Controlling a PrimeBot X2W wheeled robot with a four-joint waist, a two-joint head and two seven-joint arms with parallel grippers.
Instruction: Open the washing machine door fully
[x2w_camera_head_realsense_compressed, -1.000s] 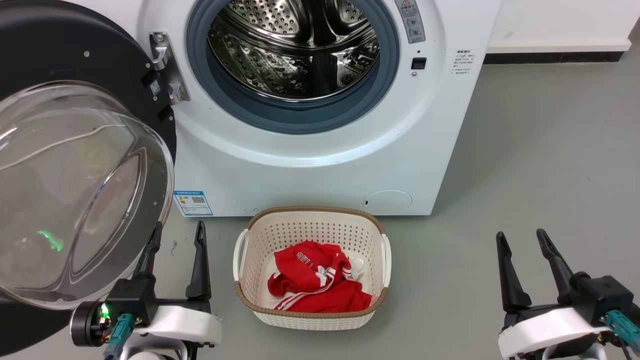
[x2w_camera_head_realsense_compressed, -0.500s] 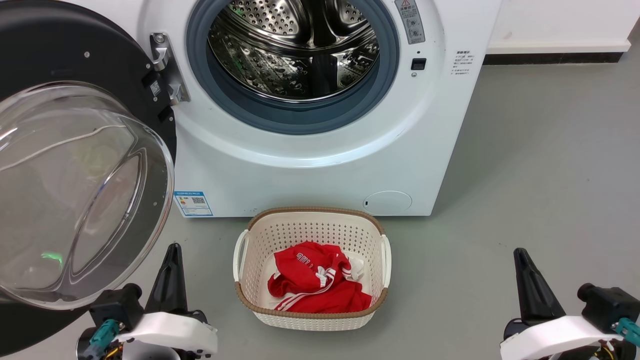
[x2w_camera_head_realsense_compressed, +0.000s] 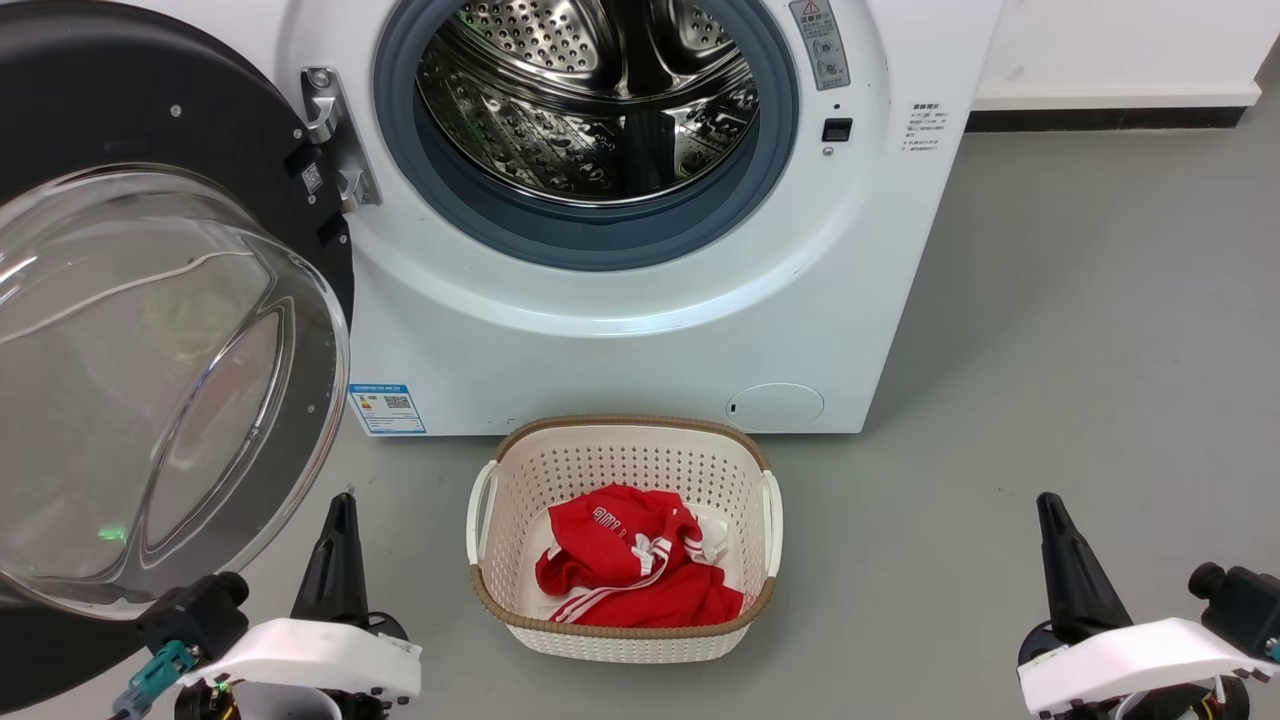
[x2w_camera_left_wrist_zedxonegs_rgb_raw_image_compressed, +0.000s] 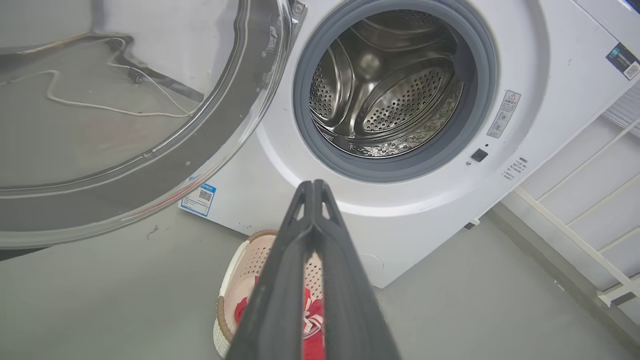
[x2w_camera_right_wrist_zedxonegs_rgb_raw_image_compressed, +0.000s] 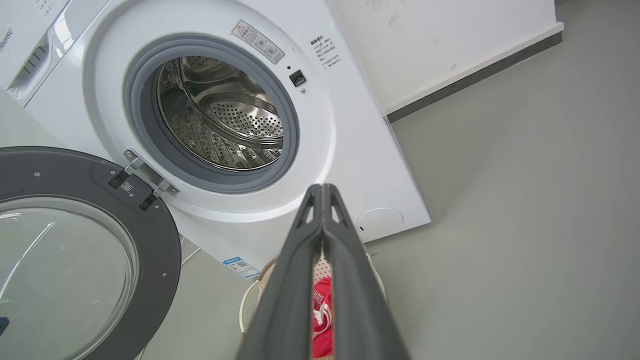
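Dark fingers pressed together and empty on both: left gripper at 7 o'clock, right gripper at 5. Cream basket holding a red garment sits at 6. Washing machine door hangs wide open at 9–10, hinged to the washing machine at 12.

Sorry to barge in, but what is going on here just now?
The washing machine door stands wide open at the left of the washing machine, its drum exposed. The left gripper and right gripper are shut, low, touching nothing. A basket holding a red garment sits on the floor in front.
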